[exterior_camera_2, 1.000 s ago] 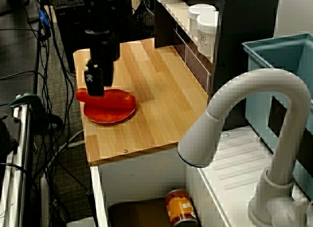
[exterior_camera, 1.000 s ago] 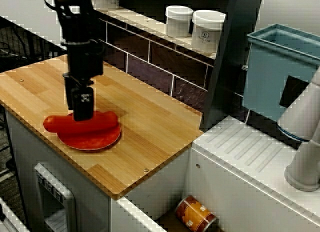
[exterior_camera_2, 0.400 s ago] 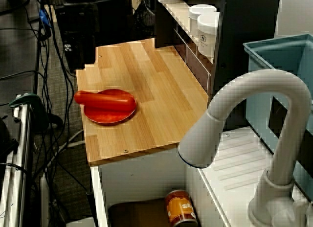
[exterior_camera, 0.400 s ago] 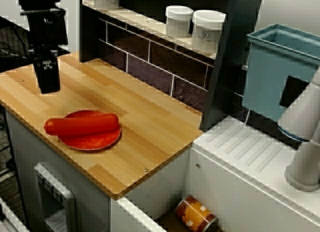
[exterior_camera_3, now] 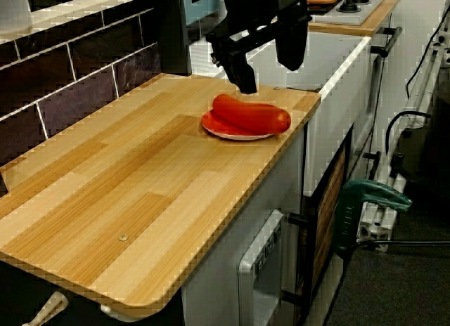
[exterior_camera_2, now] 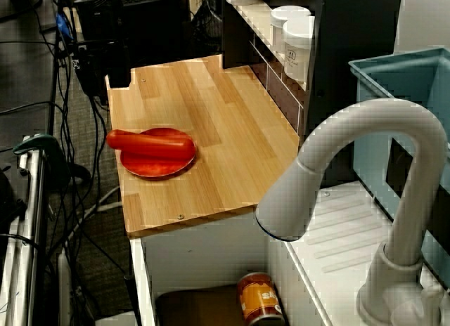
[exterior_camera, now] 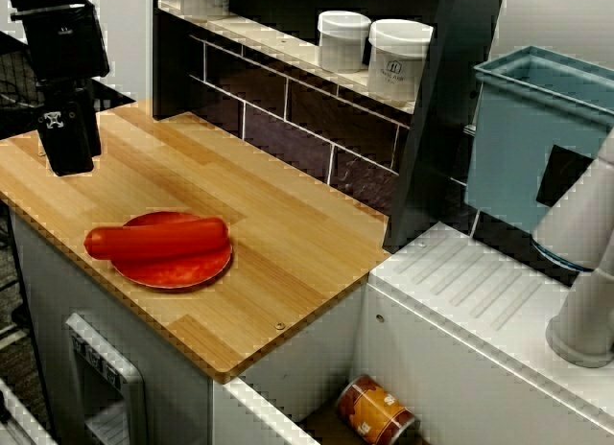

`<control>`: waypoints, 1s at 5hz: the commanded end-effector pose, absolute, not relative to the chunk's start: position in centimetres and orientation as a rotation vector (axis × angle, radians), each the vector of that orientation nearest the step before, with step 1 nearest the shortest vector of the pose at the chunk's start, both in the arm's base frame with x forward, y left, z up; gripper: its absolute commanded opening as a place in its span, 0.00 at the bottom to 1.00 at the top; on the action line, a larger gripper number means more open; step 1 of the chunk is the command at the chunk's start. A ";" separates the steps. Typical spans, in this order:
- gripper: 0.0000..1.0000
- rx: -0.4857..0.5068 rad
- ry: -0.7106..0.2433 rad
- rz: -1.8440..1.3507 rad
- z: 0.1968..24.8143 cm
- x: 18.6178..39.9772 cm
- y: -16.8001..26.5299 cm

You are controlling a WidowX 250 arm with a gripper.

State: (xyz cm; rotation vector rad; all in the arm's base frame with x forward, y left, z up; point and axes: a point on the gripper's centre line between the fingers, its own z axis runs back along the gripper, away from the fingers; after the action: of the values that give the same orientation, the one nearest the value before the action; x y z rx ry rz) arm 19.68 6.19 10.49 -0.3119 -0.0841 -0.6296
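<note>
The sausage (exterior_camera: 158, 241) lies flat across the red plate (exterior_camera: 177, 270) on the wooden counter (exterior_camera: 288, 244). Its long axis runs crosswise to the counter's front edge, and the end nearer the gripper (exterior_camera: 67, 157) overhangs the plate's rim. The gripper hangs above the counter's far corner, well apart from the sausage, which sits off to its side and lower. In the view that rides on the gripper, the sausage (exterior_camera_3: 252, 114) lies crosswise ahead of the fingers (exterior_camera_3: 242, 73), which stand spread wide with nothing between them.
</note>
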 end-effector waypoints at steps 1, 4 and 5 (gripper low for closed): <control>1.00 -0.294 -0.050 -0.453 9.7 21.0 5.9; 1.00 -0.225 -0.068 -0.375 5.7 23.9 1.6; 1.00 -0.209 -0.070 -0.352 4.7 24.9 1.0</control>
State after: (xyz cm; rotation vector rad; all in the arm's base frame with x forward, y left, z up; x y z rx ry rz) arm 24.39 0.43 3.91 -0.2217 -0.0345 -0.3479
